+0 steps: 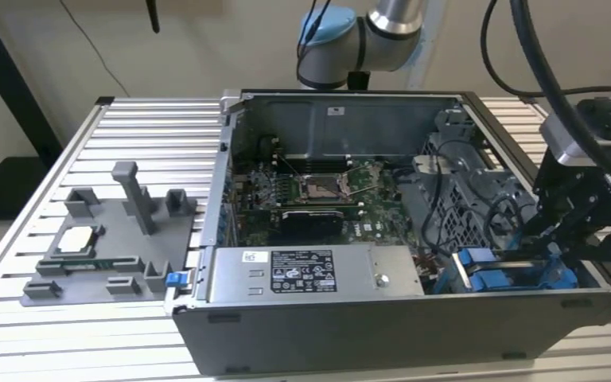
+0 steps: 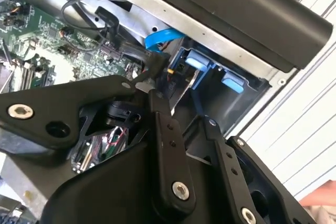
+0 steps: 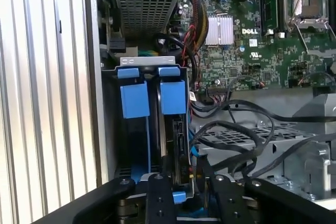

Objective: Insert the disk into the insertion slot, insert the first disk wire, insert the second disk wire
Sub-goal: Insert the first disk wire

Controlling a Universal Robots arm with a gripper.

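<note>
Judging by the disk [image 3: 177, 140] standing edge-on inside the insertion slot [image 3: 147, 60] (seated, it seems), I place us at the first wire step, which calls for fine alignment with its connector edge. The gripper [image 3: 189, 184] hangs close to that edge among black wires [image 3: 231, 129]; it is open. Both sit by the surface's [image 1: 157, 127] near corner on the exterior view's right.

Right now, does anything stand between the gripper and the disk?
Nothing visible does. The gripper is right at the end of the disk, which sits in the insertion slot; black cables lie beside it, not between.
</note>
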